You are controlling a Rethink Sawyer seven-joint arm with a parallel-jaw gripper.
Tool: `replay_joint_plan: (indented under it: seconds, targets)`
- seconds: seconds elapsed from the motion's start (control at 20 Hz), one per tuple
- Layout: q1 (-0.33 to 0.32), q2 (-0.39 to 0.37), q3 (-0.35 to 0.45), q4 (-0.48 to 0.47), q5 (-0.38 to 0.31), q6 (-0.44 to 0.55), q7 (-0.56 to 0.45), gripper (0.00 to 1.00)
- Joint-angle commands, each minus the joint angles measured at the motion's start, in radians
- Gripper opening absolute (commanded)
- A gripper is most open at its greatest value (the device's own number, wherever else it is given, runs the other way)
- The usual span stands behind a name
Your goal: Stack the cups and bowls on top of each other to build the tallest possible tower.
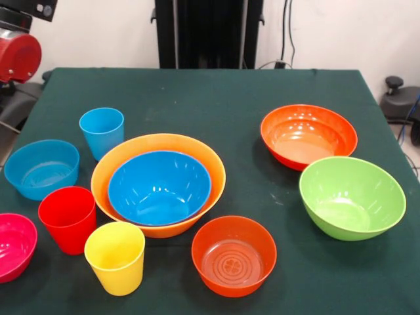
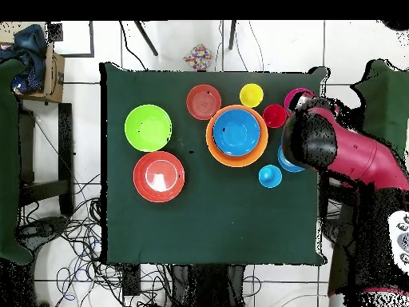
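Note:
The tower is a large pale orange bowl [image 1: 157, 140] [image 2: 236, 162] with a blue bowl [image 1: 159, 189] [image 2: 236, 132] nested in it, left of the table's middle in the front view. Around it stand a light blue cup [image 1: 102, 131] [image 2: 270, 176], a red cup [image 1: 67, 218] [image 2: 274, 116] and a yellow cup [image 1: 115, 257] [image 2: 251, 95]. A small light blue bowl [image 1: 41, 168] and a magenta bowl [image 1: 13, 246] [image 2: 299, 94] sit at the left edge. Two red-orange bowls [image 1: 233, 256] [image 1: 308, 136] and a lime green bowl [image 1: 352, 197] [image 2: 148, 128] lie apart. No gripper shows in the front view.
The red and black arm [image 2: 327, 148] is folded over the table's right edge in the overhead view, covering part of the small bowls there; a red joint [image 1: 16, 52] shows at the front view's top left. The dark green cloth [image 1: 197, 92] covers the table. Cables lie on the floor.

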Motion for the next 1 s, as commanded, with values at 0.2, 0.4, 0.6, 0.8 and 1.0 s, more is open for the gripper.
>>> replay_joint_plan:
  seconds: [0.2, 0.4, 0.6, 0.8, 1.0]
  targets:
    - [0.241, 0.194, -0.243, -0.165, -0.062, -0.120, 0.154, 1.00]
    - [0.305, 0.248, -0.372, -0.211, -0.002, -0.148, 0.189, 1.00]
    - [0.340, 0.282, -0.459, -0.229, 0.064, -0.189, 0.206, 1.00]
    - [0.349, 0.291, -0.500, -0.244, 0.118, -0.212, 0.194, 1.00]
    - [0.243, 0.221, -0.280, -0.210, 0.052, -0.111, 0.043, 1.00]
